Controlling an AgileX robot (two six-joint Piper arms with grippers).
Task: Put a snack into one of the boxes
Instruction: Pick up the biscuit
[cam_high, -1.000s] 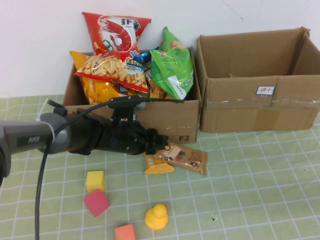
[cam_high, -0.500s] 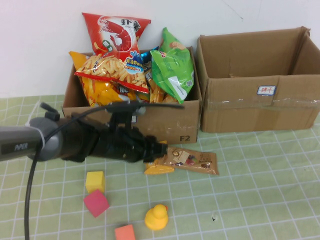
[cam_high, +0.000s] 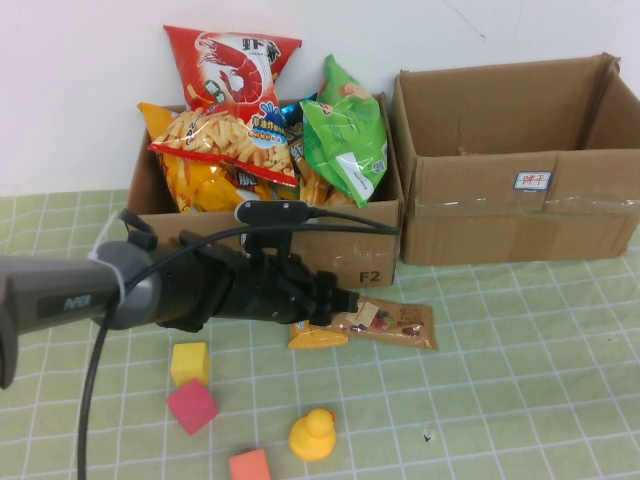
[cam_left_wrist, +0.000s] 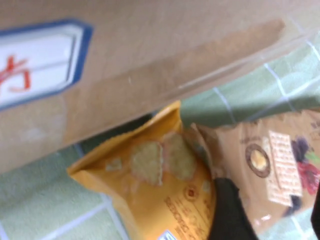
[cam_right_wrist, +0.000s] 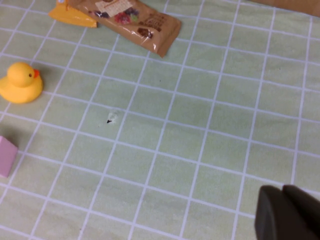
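Low over the bench (cam_high: 520, 380), the left hand (cam_high: 345, 303) is seen at the brown snack packet (cam_high: 385, 322), its fingers spread about the packet's near end. Beside it lies a yellow snack pouch (cam_high: 318, 337), just in front of the full box (cam_high: 330, 245). The emptier box (cam_high: 520, 215) stands toward the far right corner. The right hand (cam_right_wrist: 285, 216) is pressed together, holding nothing.

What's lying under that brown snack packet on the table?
The brown snack packet overlaps a yellow chip bag, whose far end the left gripper covers. The rest lies on the green checked tablecloth. The right gripper hangs shut, apart.
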